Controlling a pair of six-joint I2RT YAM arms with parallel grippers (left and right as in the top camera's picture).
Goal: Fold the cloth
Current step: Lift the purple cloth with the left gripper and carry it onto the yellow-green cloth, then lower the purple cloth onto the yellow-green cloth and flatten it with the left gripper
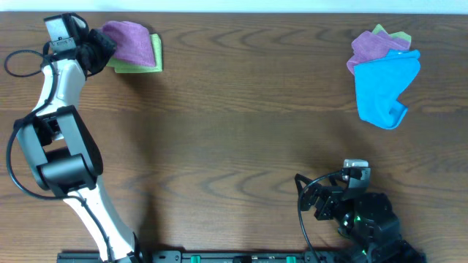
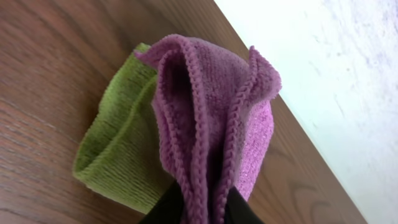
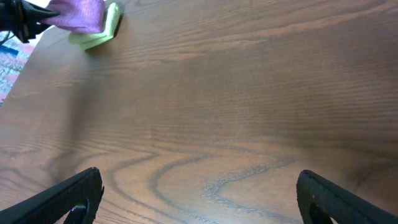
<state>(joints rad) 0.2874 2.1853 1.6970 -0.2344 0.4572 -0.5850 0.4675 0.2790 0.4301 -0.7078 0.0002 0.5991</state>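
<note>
My left gripper (image 1: pixel 93 50) is at the far left of the table, shut on a folded purple cloth (image 1: pixel 126 38). In the left wrist view the purple cloth (image 2: pixel 211 118) is pinched between the two black fingers (image 2: pixel 204 208) and rests over a folded green cloth (image 2: pixel 115 149). The green cloth (image 1: pixel 145 60) lies under it on the table. My right gripper (image 1: pixel 322 201) is open and empty near the front edge, its fingers (image 3: pixel 199 199) spread wide over bare wood. The purple and green cloths also show far off in the right wrist view (image 3: pixel 84 15).
A pile at the far right holds a crumpled blue cloth (image 1: pixel 386 89), a purple cloth (image 1: pixel 371 48) and a green cloth (image 1: pixel 398 36). The table's back edge (image 2: pixel 292 124) runs just behind the left stack. A black cable (image 1: pixel 18 62) loops beside the left arm.
</note>
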